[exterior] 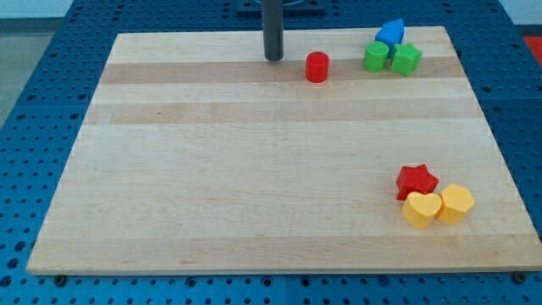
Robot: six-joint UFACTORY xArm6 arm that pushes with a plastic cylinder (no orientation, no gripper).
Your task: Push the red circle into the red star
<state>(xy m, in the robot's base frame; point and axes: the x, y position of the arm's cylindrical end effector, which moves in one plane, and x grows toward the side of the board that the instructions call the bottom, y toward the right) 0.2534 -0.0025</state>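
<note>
**Rod tip beside red circle, star far off**

On the pale wooden surface (254, 169), my tip (273, 58) rests just left of the red circle block (317, 66). No claw shows. The red star block (416, 180) sits near the view's bottom right, well apart.

Straight dark cylindrical rod (273, 34)

My tip (273, 58) stands at the counter's (254, 169) top edge, left of the red circle (317, 67); the red star (416, 180) lies near the bottom-right corner, seemingly touching the yellow heart (421, 210).
</note>
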